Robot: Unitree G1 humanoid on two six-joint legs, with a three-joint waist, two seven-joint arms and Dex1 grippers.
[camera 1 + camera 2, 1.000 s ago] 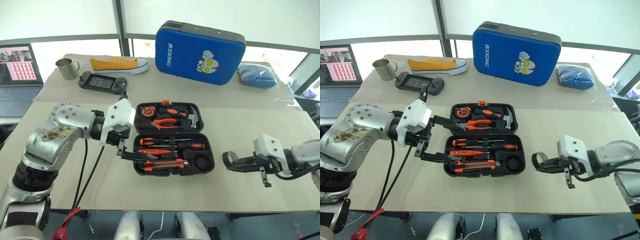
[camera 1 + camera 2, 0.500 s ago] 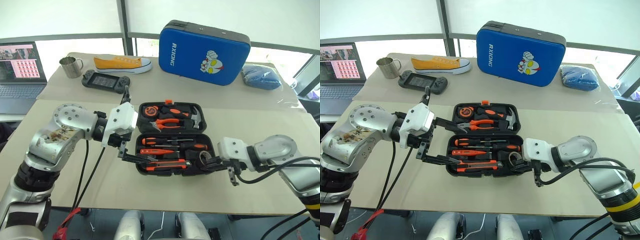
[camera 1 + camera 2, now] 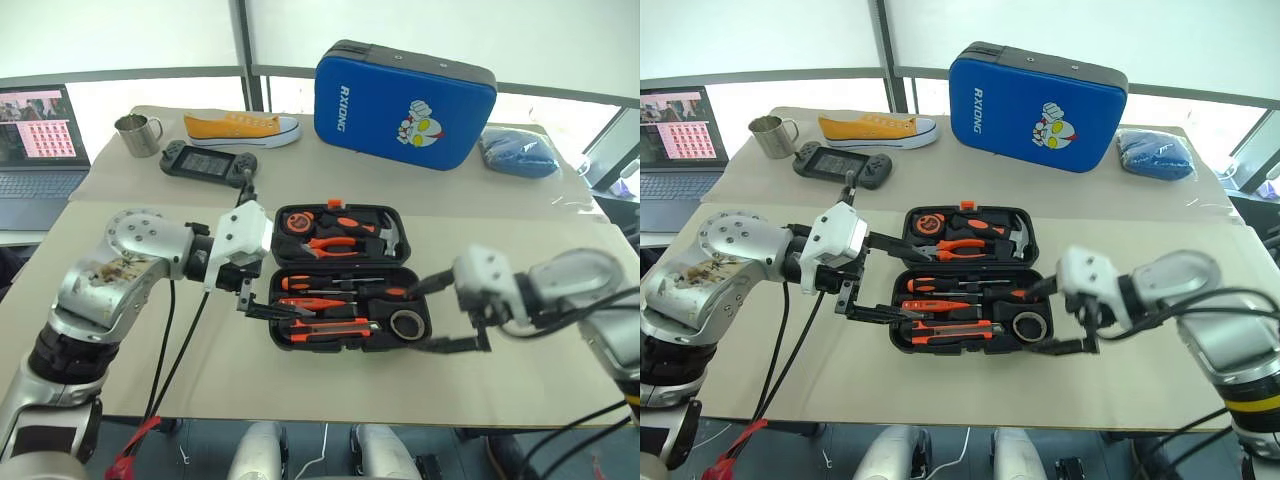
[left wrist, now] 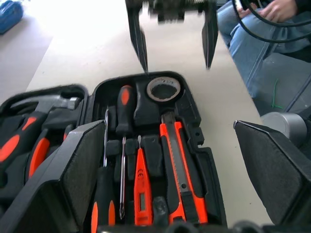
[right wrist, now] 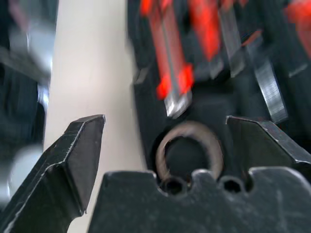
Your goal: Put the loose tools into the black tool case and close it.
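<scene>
Both hands spread empty: right hand (image 3: 437,312) over the tape roll (image 3: 404,323), left hand (image 3: 259,252) beside the black tool case (image 3: 420,305).

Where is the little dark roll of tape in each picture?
Left eye view: small dark tape roll in the near right corner of the open black plastic tool case.
Right eye view: same corner.
Left wrist view: in the case's round slot.
Right wrist view: a ring between the fingers.
Shared landmark: the black-and-orange utility knife beside it.
</scene>
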